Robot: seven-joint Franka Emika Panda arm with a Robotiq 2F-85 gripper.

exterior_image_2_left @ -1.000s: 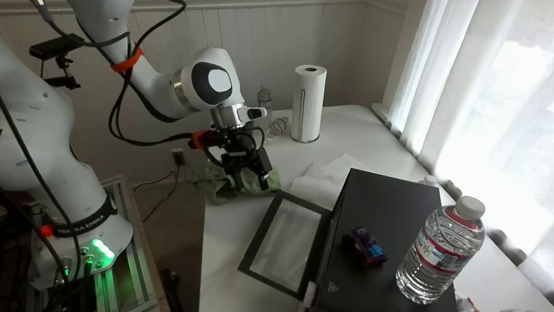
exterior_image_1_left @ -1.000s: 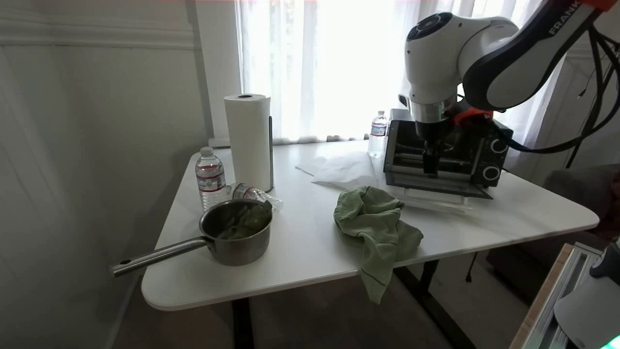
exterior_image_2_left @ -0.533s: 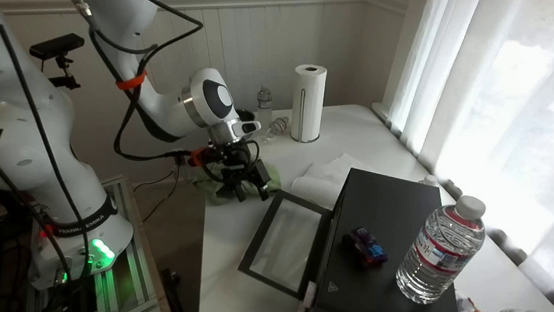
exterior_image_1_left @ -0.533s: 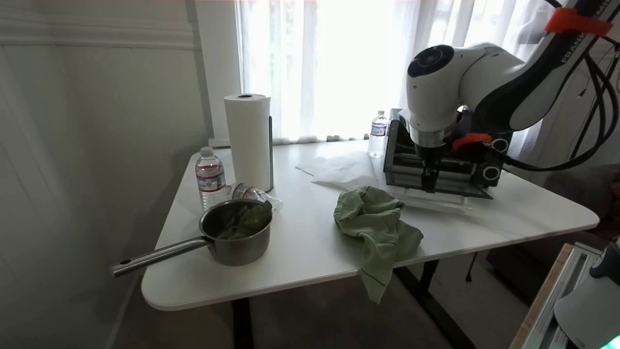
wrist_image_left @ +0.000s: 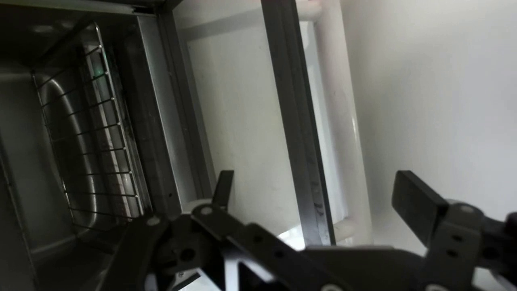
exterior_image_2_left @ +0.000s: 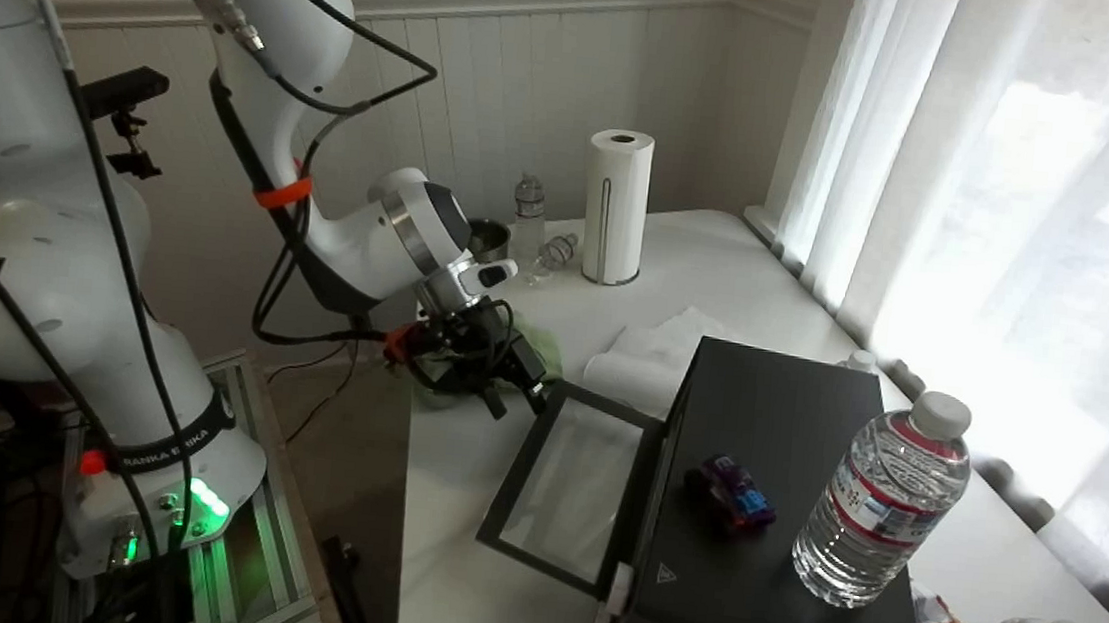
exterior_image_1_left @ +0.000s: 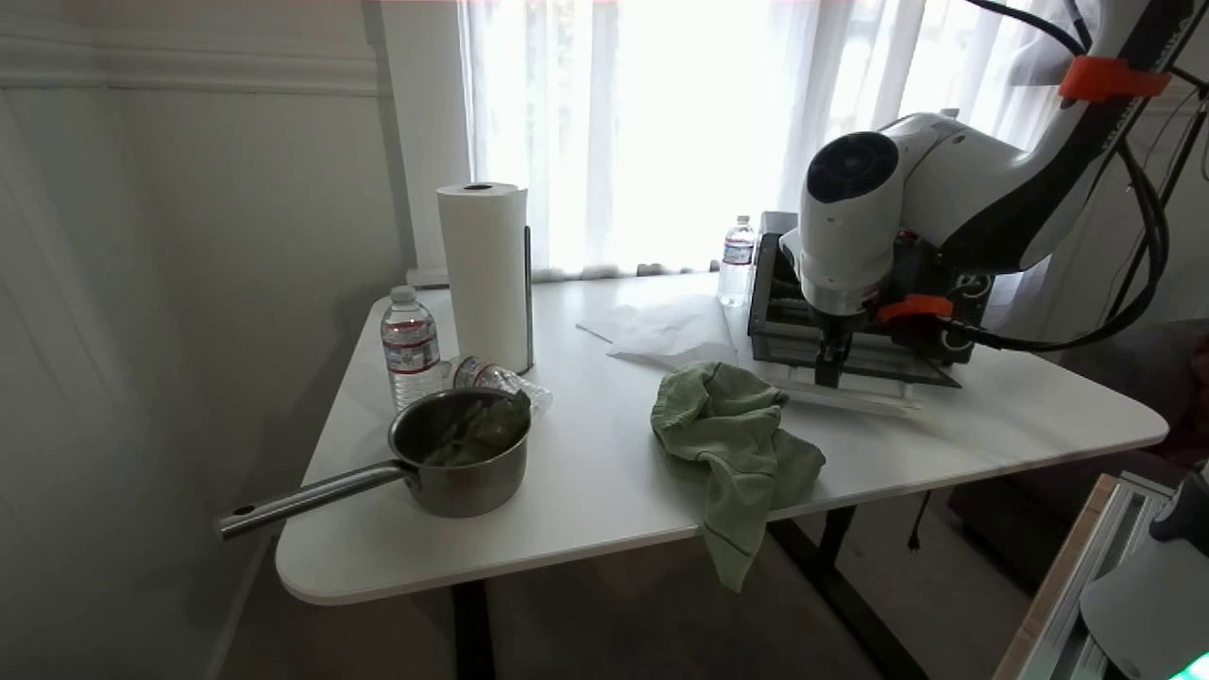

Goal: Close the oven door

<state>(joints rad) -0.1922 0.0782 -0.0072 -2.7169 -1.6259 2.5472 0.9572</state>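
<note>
Oven door (exterior_image_2_left: 571, 489), lowered; gripper (wrist_image_left: 316, 192) spread wide near its outer edge

Door: glass panel in a dark frame, folded down from the front of a black toaster oven (exterior_image_2_left: 772, 401) and extending over the white table (exterior_image_1_left: 604, 472). A pale bar (wrist_image_left: 343, 101) runs along its outer edge; a wire rack (wrist_image_left: 99, 129) sits within the oven.

Gripper: black, two fingers set wide apart, released. In the wrist view one finger overlaps the door's glass, the other the tabletop beyond the pale bar, with the frame's outer edge and the bar showing in the gap. Whether either finger touches the door cannot be told.

On the oven: one purple-and-blue toy car (exterior_image_2_left: 737, 493); one upright water bottle (exterior_image_2_left: 883, 511).

Beside the oven: one second bottle (exterior_image_1_left: 737, 264), upright; loose white paper (exterior_image_1_left: 675, 331).

Table edge: one green cloth (exterior_image_1_left: 732, 453), rumpled, hanging over.

Table end away from the oven: one paper towel roll (exterior_image_1_left: 484, 274), upright; one steel saucepan (exterior_image_1_left: 468, 489), green contents; one standing bottle (exterior_image_1_left: 412, 349) and one lying bottle (exterior_image_1_left: 499, 380), both near the pan.
</note>
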